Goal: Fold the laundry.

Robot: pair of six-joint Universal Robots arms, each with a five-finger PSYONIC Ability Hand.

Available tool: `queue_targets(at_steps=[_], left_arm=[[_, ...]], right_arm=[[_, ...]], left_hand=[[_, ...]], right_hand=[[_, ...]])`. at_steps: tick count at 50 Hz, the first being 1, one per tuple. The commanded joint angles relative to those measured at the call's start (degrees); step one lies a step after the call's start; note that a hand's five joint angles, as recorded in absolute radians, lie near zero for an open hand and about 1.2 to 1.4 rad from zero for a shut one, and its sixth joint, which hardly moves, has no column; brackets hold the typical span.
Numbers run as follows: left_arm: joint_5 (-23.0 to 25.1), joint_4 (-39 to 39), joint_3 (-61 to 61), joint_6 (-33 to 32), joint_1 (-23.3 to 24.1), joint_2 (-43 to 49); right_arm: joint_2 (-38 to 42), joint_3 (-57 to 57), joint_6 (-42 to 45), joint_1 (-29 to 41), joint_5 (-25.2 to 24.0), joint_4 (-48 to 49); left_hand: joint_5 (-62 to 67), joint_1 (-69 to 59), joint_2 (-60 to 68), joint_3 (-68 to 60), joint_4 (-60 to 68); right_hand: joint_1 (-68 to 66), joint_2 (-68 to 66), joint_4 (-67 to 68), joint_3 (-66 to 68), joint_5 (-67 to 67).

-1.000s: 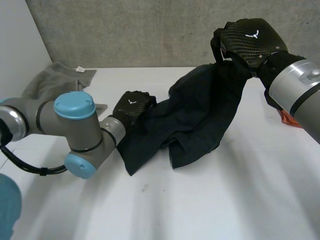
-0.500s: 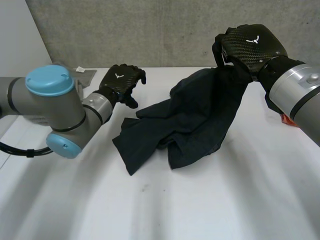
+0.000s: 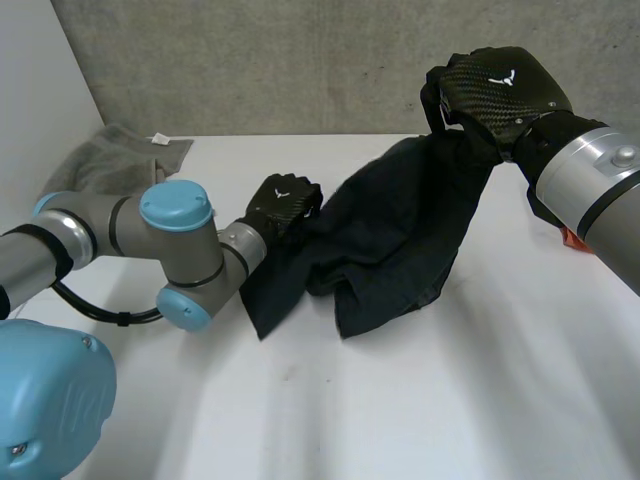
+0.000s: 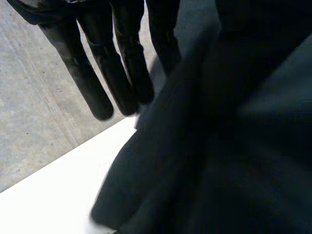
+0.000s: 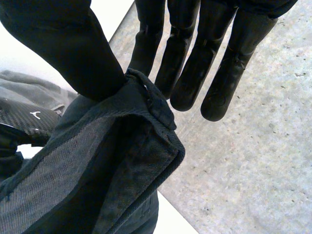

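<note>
A dark cloth (image 3: 400, 230) hangs from my right hand (image 3: 500, 85), which holds it up over the back right of the white table (image 3: 420, 400). In the right wrist view the thumb (image 5: 63, 44) pinches a hemmed edge of the cloth (image 5: 112, 175) against the straight fingers (image 5: 190, 58). The lower part of the cloth rests crumpled on the table. My left hand (image 3: 283, 205) sits at the cloth's left edge, near the table. In the left wrist view the cloth (image 4: 219, 146) lies right beside that hand (image 4: 122, 53). The right wrist view also catches the left hand (image 5: 24, 126) beside the cloth.
A grey towel (image 3: 110, 160) lies bunched at the table's back left corner. A small orange thing (image 3: 575, 238) peeks out behind the right forearm. A concrete wall (image 3: 300, 60) runs along the back. Bare table stretches across the front.
My left hand lifted off the cloth's left edge toward the back left, then came back down to that edge. The right hand has stayed up, holding the cloth.
</note>
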State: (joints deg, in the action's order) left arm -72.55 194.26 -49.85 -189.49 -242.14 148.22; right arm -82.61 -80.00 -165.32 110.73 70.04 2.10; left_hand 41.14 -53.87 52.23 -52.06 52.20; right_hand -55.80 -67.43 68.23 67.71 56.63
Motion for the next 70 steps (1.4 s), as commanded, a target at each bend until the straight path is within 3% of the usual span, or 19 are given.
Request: queue_targets(at_steps=[1, 4, 8, 16, 25, 35, 42, 46, 47, 52, 62, 70], left_arm=[[-5.14, -0.02, 0.63, -0.97, 0.09, -1.69], [-9.61, -0.2, -2.78, -2.1, 0.0, -8.08], [-11.74, 0.07, -10.85, -4.21, -0.44, -18.71], [-11.65, -0.72, -21.86, -7.47, -0.61, -40.78], [-11.74, -8.97, -25.92, -7.56, -0.44, -54.51], [-11.92, -12.67, -25.21, -7.21, -0.17, -67.87], [-11.74, -12.42, -31.35, -6.86, 0.0, -66.14], [-12.18, -12.15, -33.91, -6.94, -0.08, -60.79], [-12.27, -12.15, -34.09, -7.03, -0.08, -59.64], [-12.53, -12.15, -33.74, -7.3, 0.18, -54.8], [-12.53, -12.15, -31.37, -7.21, 0.35, -54.53], [-12.62, -12.41, -29.17, -7.3, 1.05, -55.49]], right_arm=[[0.35, 0.1, 0.08, -0.69, 0.01, 0.1], [0.43, 0.46, 0.08, -0.95, 0.01, 0.01], [0.26, 0.72, 0.08, -0.87, 0.18, -0.34], [0.08, 3.71, 0.96, -1.04, 0.53, -2.89], [-1.58, 6.08, 2.1, -2.19, 1.06, -6.58], [-14.59, 9.33, 1.93, -2.36, 0.54, -9.04], [-15.65, 4.51, 1.49, -2.18, -0.08, -10.89], [-11.79, -0.24, 1.4, -2.1, 0.1, -10.62], [-9.17, -1.72, 1.31, -1.92, 0.27, -10.71], [-1.86, -5.78, -0.53, -1.4, 0.36, -10.98], [10.36, -6.31, -14.41, -2.01, -0.08, -10.71], [18.27, -6.13, -31.19, -1.13, -4.03, -10.28]], left_hand=[[28.86, -26.13, 27.77, -27.94, 27.8], [28.86, -26.13, 27.77, -27.94, 27.8], [28.86, -26.13, 27.77, -27.94, 27.8], [28.86, -26.13, 27.77, -27.94, 27.8], [28.86, -26.13, 27.77, -27.94, 27.8], [28.86, -26.13, 27.77, -27.94, 27.8], [28.86, -26.13, 27.77, -27.94, 27.8], [28.86, -26.13, 27.77, -27.94, 27.8], [28.86, -26.13, 27.77, -27.94, 27.8], [28.86, -26.13, 27.77, -27.94, 27.8], [28.86, -26.13, 27.77, -27.94, 27.8], [28.86, -26.13, 27.77, -27.94, 27.8]], right_hand=[[-24.2, -12.57, 11.77, 12.29, 13.37], [-24.2, -12.57, 11.77, 12.29, 13.37], [-24.2, -12.57, 11.77, 12.29, 13.37], [-24.2, -12.57, 11.77, 12.29, 13.37], [-24.2, -12.57, 11.77, 12.29, 13.37], [-24.2, -12.57, 11.77, 12.29, 13.37], [-24.2, -12.57, 11.77, 12.29, 13.37], [5.44, 17.06, -17.86, -17.34, -16.26], [20.34, 31.96, -32.76, -32.24, -31.17], [44.0, 55.63, -56.42, -55.9, -54.83], [45.8, 57.43, -58.23, -57.71, -56.63], [45.8, 57.43, -58.23, -57.71, -56.63]])
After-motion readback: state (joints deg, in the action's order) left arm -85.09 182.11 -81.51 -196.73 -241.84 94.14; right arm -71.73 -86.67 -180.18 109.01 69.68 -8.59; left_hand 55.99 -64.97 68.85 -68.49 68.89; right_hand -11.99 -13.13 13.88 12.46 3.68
